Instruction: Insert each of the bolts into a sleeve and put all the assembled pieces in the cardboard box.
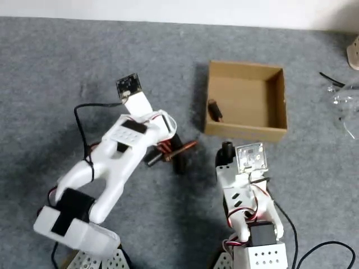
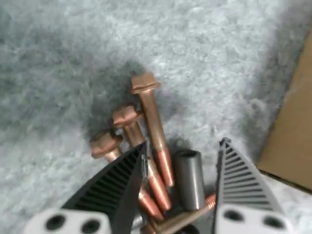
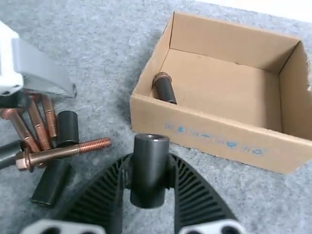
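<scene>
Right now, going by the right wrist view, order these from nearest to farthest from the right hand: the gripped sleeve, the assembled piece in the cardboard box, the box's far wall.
1. The sleeve, upright, gripped in the right hand.
2. The assembled piece, lying in a near corner of the cardboard box.
3. The far wall, beyond the box's floor.

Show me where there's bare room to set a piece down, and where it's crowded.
The cardboard box is mostly free; one assembled piece lies by its left wall. The carpet beyond the left arm is bare, as is the patch right of the right arm. Crowded: the bolts and sleeves under the left gripper.
</scene>
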`<state>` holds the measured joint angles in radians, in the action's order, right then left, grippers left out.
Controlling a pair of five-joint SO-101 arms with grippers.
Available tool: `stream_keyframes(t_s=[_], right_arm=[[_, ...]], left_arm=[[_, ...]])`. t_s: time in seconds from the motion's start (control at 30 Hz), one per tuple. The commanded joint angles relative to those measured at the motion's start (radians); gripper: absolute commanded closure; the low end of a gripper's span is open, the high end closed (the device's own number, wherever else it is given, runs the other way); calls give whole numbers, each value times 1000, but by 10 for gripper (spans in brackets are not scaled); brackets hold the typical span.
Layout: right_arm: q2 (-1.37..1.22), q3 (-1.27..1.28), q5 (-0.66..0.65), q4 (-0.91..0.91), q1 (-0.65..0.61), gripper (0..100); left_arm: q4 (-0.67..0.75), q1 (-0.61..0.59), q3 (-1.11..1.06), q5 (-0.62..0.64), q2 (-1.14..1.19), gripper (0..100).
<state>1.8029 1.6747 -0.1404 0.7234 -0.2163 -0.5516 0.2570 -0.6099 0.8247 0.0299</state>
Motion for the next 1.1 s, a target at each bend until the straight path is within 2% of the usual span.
stream_keyframes(t_s=[0.0, 0.23, 0.47, 0.77, 1.07], right_arm=[[7, 110, -15, -47, -12, 995], [7, 110, -15, -47, -12, 995], [7, 110, -15, -47, -12, 995], [7, 110, -15, -47, -12, 995], [7, 110, -15, -47, -12, 995]], left_arm=[[21, -13, 82, 6, 54, 790], [18, -64, 185, 54, 213, 790], [15, -84, 185, 55, 239, 793], [-232, -84, 252, 57, 245, 793], [-244, -85, 252, 57, 246, 801]])
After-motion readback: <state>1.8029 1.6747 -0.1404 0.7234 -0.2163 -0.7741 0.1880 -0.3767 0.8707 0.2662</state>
